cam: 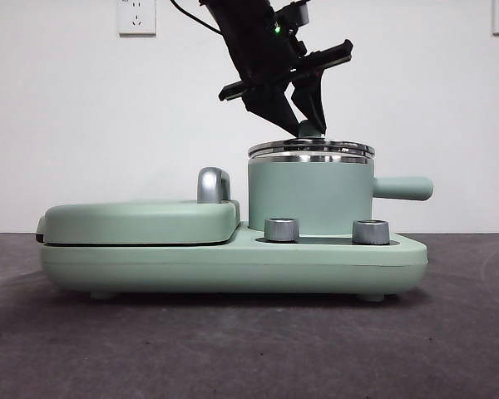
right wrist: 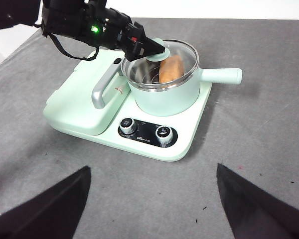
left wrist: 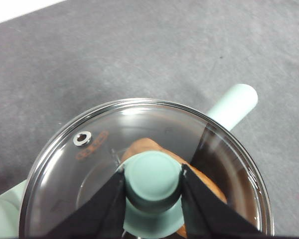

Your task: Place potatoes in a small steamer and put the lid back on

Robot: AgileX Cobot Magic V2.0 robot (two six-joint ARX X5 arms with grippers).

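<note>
The small steamer [cam: 310, 195] stands on the right half of the mint-green cooker base [cam: 233, 266]. The potato [right wrist: 172, 68] lies inside it and shows through the glass in the left wrist view [left wrist: 142, 146]. The glass lid [cam: 311, 150] sits level on the steamer's steel rim. My left gripper [cam: 309, 125] comes down from above and is shut on the lid's green knob [left wrist: 153, 179], one jaw on each side. My right gripper [right wrist: 152, 199] is open and empty, hanging well back from the cooker above the grey table.
The flat green griddle [cam: 141, 220] with its chrome handle [cam: 214, 184] takes the cooker's left half. Two steel dials [cam: 282, 229] sit on the front. The steamer's side handle [cam: 403, 188] sticks out to the right. Grey table [right wrist: 259, 134] lies all around.
</note>
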